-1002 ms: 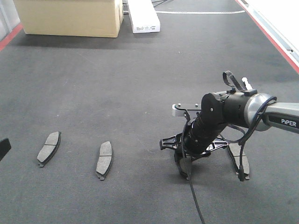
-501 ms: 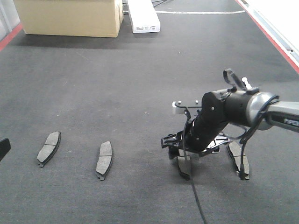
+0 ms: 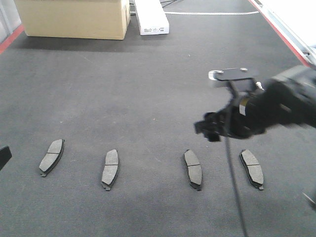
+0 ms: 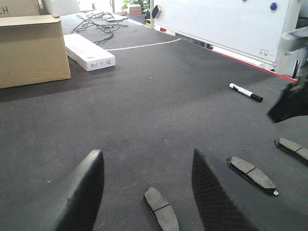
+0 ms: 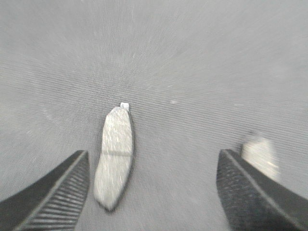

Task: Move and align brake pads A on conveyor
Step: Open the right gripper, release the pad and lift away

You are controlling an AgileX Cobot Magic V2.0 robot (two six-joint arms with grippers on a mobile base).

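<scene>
Four dark-grey brake pads lie in a row on the charcoal conveyor [image 3: 148, 98]: far left [image 3: 52, 157], second [image 3: 110, 169], third [image 3: 193, 169] and right [image 3: 252, 169]. My right gripper [image 3: 207, 126] hangs blurred above and between the third and right pads, touching neither. In the right wrist view it [image 5: 153, 154] is open and empty, with one pad [image 5: 114, 156] below near its left finger and another [image 5: 260, 156] by its right finger. My left gripper [image 4: 147, 154] is open and empty, low over the belt, with a pad [image 4: 161, 214] ahead of its fingers; only its edge [image 3: 4, 157] shows at the far left.
A cardboard box [image 3: 74, 19] and a white carton [image 3: 150, 17] stand at the far end of the belt. A black-and-white marker pen [image 4: 245, 92] lies near the red-striped right edge [image 3: 286, 39]. Two more pads [image 4: 252, 174] [image 4: 293, 149] lie beyond my left gripper.
My right gripper was down at the third pad; it has let go, risen and moved up and to the right. The third pad now lies free in the row. The left arm has not moved.
</scene>
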